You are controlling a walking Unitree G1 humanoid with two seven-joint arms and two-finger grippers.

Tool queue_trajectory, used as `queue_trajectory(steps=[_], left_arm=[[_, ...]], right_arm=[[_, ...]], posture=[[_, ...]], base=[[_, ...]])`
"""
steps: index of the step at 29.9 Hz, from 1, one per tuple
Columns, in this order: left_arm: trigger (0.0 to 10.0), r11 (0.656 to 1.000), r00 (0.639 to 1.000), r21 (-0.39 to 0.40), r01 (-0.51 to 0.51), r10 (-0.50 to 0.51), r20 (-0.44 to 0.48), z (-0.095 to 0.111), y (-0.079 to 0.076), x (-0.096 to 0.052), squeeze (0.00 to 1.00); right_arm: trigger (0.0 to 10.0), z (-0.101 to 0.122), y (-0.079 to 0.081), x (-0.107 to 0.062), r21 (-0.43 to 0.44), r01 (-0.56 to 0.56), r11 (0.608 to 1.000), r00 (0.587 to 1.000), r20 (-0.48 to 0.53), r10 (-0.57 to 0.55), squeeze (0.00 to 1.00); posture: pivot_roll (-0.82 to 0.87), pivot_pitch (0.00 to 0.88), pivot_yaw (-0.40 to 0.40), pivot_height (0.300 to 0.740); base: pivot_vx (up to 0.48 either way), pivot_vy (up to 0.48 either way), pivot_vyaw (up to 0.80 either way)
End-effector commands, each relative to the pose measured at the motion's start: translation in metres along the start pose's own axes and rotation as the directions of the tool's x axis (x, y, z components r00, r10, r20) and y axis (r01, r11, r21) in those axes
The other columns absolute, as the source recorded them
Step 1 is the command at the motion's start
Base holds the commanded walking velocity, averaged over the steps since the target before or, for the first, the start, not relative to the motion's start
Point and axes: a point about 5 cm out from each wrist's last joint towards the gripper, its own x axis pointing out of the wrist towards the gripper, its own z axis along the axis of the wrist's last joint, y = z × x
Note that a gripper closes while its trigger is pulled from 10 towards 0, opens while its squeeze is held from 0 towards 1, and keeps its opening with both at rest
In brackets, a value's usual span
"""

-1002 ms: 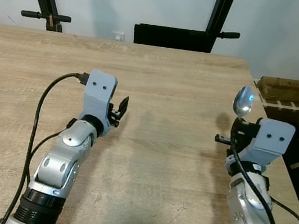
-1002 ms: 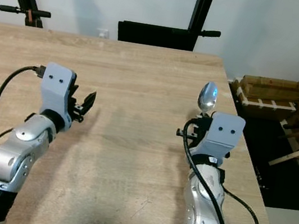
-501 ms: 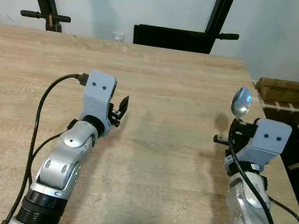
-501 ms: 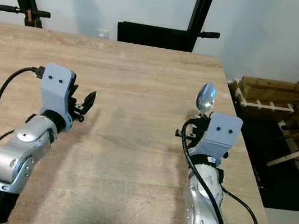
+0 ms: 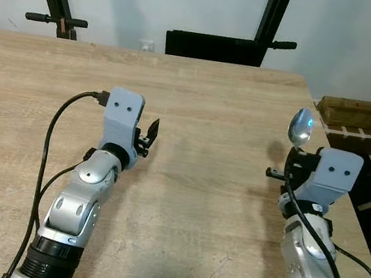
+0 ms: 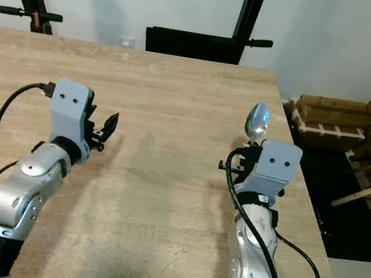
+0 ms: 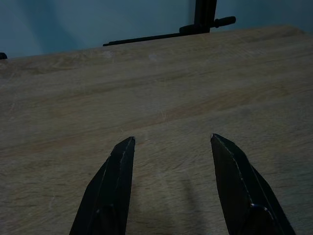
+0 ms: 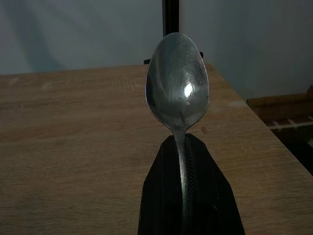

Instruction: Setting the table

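While the right gripper (image 6: 245, 161) is clamped on the spoon (image 6: 256, 122), you've got the bowl sticking up past the fingertips and pointing toward the table's far edge, handle pinched between the two black fingers (image 8: 188, 196). The spoon's long axis runs along the gripper's own line, near the table's (image 5: 212, 101) right edge, held above the wood, not resting on it. To lay it flat you need to tip that wrist down toward the tabletop just ahead of it; judging from this, nothing lies in the way there. The left gripper (image 5: 149, 135) hovers over the left-middle of the table, fingers (image 7: 113, 188) spread apart, holding nothing, well apart from the spoon. Past the right edge you see wooden crates (image 5: 359, 113) on the floor; beyond the far edge, black stand legs (image 5: 274, 15).
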Motion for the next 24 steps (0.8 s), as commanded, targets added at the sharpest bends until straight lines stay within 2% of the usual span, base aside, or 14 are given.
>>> queue_trajectory(steps=[1,24], left_arm=[[10.0,1.0,1.0,-0.005,-0.005,0.005,-0.024,-0.0061,0.0013,-0.0023,0.0],[10.0,1.0,1.0,-0.014,-0.001,0.0,-0.026,-0.006,0.0011,-0.0022,0.0]], right_arm=[[10.0,-0.0045,-0.003,-0.001,-0.003,0.011,1.0,1.0,-0.013,-0.011,0.0],[10.0,-0.0059,-0.0055,-0.0004,-0.006,0.021,1.0,1.0,-0.017,-0.021,0.0]], posture=[[-0.17,0.021,0.067,0.74],[-0.17,0.023,0.069,0.74]], base=[[-0.315,0.0,0.0],[-0.449,0.0,0.0]])
